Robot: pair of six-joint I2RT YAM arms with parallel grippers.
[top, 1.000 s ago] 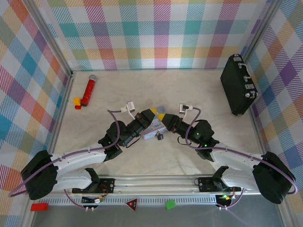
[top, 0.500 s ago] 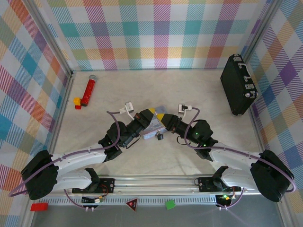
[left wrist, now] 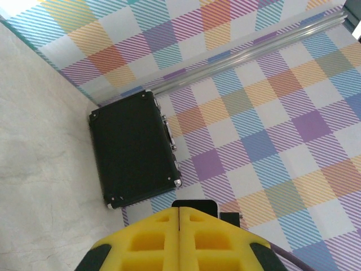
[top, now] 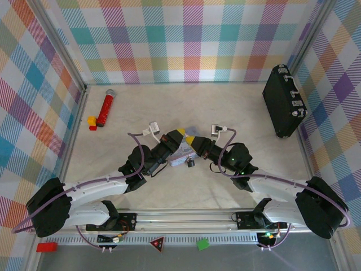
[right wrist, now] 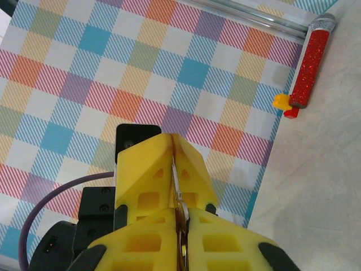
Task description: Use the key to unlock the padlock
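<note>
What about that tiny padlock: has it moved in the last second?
No. The padlock lies at the same spot, just as far from the black briefcase by the right wall.

no words, numbers or brand names can be read anywhere. the only sign-like mark is a small red triangular tag [top: 157, 244] at the front rail [top: 186, 214] in the top view, with a dark figure on it too small to make out.
</note>
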